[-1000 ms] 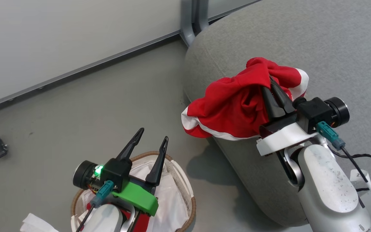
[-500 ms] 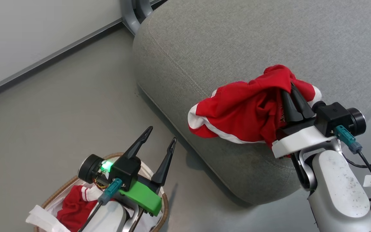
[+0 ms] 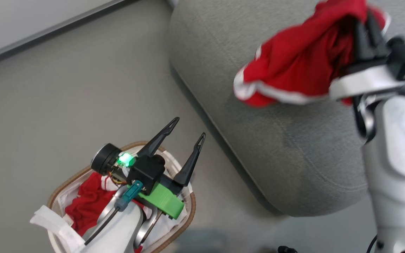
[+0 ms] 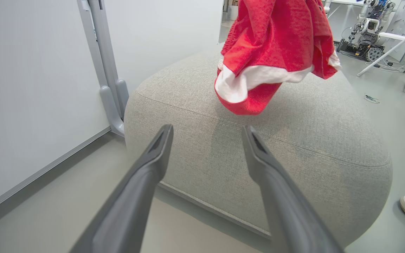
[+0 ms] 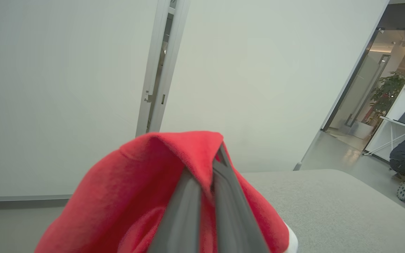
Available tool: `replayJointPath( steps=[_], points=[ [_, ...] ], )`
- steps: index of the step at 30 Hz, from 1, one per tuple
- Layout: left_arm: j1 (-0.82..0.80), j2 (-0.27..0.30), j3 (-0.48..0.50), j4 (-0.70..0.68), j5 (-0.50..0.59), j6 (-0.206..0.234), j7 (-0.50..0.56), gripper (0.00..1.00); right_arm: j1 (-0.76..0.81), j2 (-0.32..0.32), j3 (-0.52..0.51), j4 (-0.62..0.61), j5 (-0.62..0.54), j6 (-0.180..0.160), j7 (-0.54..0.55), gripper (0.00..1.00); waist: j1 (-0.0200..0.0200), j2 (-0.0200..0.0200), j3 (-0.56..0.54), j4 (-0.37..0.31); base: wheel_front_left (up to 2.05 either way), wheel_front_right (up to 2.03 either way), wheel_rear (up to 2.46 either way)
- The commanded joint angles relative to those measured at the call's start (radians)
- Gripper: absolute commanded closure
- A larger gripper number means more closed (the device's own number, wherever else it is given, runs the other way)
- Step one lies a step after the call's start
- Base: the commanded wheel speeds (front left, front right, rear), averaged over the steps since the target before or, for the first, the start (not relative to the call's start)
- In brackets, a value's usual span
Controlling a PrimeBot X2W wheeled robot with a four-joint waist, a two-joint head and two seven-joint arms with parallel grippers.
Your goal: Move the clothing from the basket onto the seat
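Right end effector [image 3: 364, 24] was clenched on a red jersey [image 3: 294, 66], upper right of the head view. Its fingers were pressed together with a fold of cloth pinched at the tips; same in the right wrist view [image 5: 206, 165], jersey [image 5: 146, 182] draped over both fingers. The jersey hung bunched over the grey seat [image 3: 294, 147], white-trimmed hem lowest. Left wrist view put the hem [image 4: 248, 105] low over the seat's front edge [image 4: 311, 133]; contact unclear.

Left end effector [image 3: 188, 128] was released, fingers spread wide and empty, lower centre, above the basket [image 3: 72, 177]. The basket sat on the floor [image 3: 65, 105], lower left, near the seat's corner. More red clothing [image 3: 86, 203] lay inside it on white cloth [image 3: 47, 221].
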Motion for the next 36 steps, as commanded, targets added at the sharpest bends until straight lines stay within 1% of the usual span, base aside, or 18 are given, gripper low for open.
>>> replayJointPath(
  steps=[1,4,5,9,13,16,18,21,25,29,30,31,32,33,36],
  points=[
    [-0.031,0.004,-0.003,-0.001,0.014,-0.003,0.001,0.0,-0.059,-0.023,-0.025,0.005,-0.014,-0.001,-0.002,1.0,-0.0001,-0.0001,0.096,0.101,0.0,0.0,0.0],
    [-0.063,-0.004,-0.022,-0.009,0.017,-0.003,0.001,0.0,-0.166,-0.072,-0.077,0.025,-0.033,-0.001,-0.002,1.0,-0.0001,-0.0001,0.149,0.157,0.0,0.0,0.0],
    [-0.077,-0.008,-0.031,-0.014,0.02,-0.003,0.0,0.0,-0.206,-0.101,-0.097,0.032,-0.042,-0.001,-0.002,1.0,-0.0001,-0.0001,0.171,0.181,0.0,0.0,0.0],
    [-0.116,-0.02,-0.036,-0.034,0.024,-0.003,0.001,0.0,-0.319,-0.169,-0.171,0.06,-0.067,-0.001,-0.002,1.0,-0.0001,-0.0001,0.248,0.249,0.0,0.0,0.0],
    [-0.143,-0.039,-0.044,-0.051,0.027,-0.003,0.001,0.0,-0.381,-0.225,-0.24,0.106,-0.093,-0.001,-0.002,1.0,-0.0001,-0.0001,0.316,0.305,0.0,0.0,0.0],
    [-0.162,-0.05,-0.053,-0.059,0.034,-0.003,0.001,0.0,-0.379,-0.255,-0.289,0.152,-0.116,-0.001,-0.002,1.0,-0.0001,-0.0001,0.357,0.339,0.0,0.0,0.0],
    [-0.171,-0.055,-0.05,-0.062,0.038,-0.003,0.001,0.0,-0.359,-0.264,-0.31,0.18,-0.123,-0.001,-0.002,1.0,-0.0001,-0.0001,0.377,0.35,0.0,0.0,0.0],
    [-0.178,-0.066,-0.043,-0.066,0.029,-0.003,0.001,0.0,-0.329,-0.26,-0.333,0.218,-0.128,-0.001,-0.002,1.0,-0.0001,-0.0001,0.4,0.352,0.0,0.0,0.0],
    [-0.183,-0.068,-0.036,-0.06,0.033,-0.003,0.001,0.0,-0.285,-0.245,-0.348,0.254,-0.116,-0.001,-0.002,1.0,-0.0001,-0.0001,0.411,0.341,0.0,0.0,0.0],
    [-0.184,-0.069,-0.028,-0.05,0.032,-0.003,0.001,0.0,-0.24,-0.229,-0.349,0.262,-0.102,-0.001,-0.002,1.0,-0.0001,-0.0001,0.403,0.324,0.0,0.0,0.0],
    [-0.185,-0.069,-0.028,-0.047,0.031,-0.003,0.001,0.0,-0.229,-0.226,-0.354,0.258,-0.095,-0.001,-0.002,0.95,-0.0001,-0.0001,0.399,0.321,0.0,0.0,0.0],
    [-0.186,-0.07,-0.027,-0.044,0.029,-0.003,0.001,0.0,-0.219,-0.224,-0.357,0.255,-0.089,-0.001,-0.002,0.76,-0.0001,-0.0001,0.394,0.318,0.0,0.0,0.0],
    [-0.185,-0.072,-0.018,-0.042,0.024,-0.003,0.001,0.0,-0.205,-0.22,-0.355,0.249,-0.084,-0.001,-0.002,0.53,-0.0001,-0.0001,0.386,0.315,0.0,0.0,0.0],
    [-0.179,-0.072,0.008,-0.04,0.019,-0.002,0.001,0.0,-0.178,-0.214,-0.346,0.238,-0.08,-0.001,-0.002,0.0,-0.0001,-0.0001,0.369,0.312,0.0,0.0,0.0],
    [-0.162,-0.071,0.045,-0.036,0.015,-0.001,0.001,0.0,-0.142,-0.208,-0.33,0.218,-0.069,-0.001,-0.002,0.0,-0.0001,-0.0001,0.338,0.309,0.0,0.0,0.0]
  ],
)
